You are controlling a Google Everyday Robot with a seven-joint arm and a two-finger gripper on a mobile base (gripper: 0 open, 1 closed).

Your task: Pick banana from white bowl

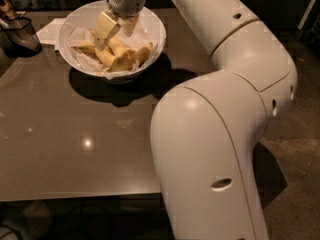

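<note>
The white bowl [153,26] stands at the far left of the brown table, lined with crinkled white paper. Several bananas lie in it. My gripper [116,30] reaches down into the bowl from above. Its fingers [103,30] are spread, with the tips just above the bananas at the bowl's middle. Nothing is held between them. The wrist hides the bowl's far rim.
A dark mesh basket [20,35] stands at the table's far left edge. A white paper napkin [50,30] lies between it and the bowl. My large white arm [220,134] fills the right half of the view and hides the table's right side.
</note>
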